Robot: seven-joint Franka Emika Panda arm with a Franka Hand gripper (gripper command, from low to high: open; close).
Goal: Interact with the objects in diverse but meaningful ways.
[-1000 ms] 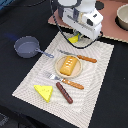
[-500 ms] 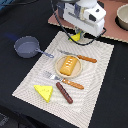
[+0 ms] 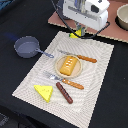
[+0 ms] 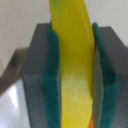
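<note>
My gripper (image 3: 78, 31) hangs over the far edge of the striped placemat (image 3: 95, 80) and is shut on the yellow banana (image 3: 74, 35). In the wrist view the banana (image 4: 75, 65) stands upright between the green pads (image 4: 53, 75), filling the gap. The golden-brown bread loaf (image 3: 69, 65) lies on a small plate at the mat's middle. The yellow cheese wedge (image 3: 44, 91) and brown sausage (image 3: 64, 92) lie at the mat's near end. The grey saucepan (image 3: 26, 46) with its blue handle sits off the mat at the exterior view's left.
A knife with an orange handle (image 3: 85, 58) lies beyond the plate and a fork with an orange handle (image 3: 67, 81) lies in front of it. A brown board (image 3: 112, 27) with a bowl (image 3: 122, 17) is at the far right. The table is black.
The gripper stays shut on the banana and has risen over the mat's far edge. The other objects have not moved.
</note>
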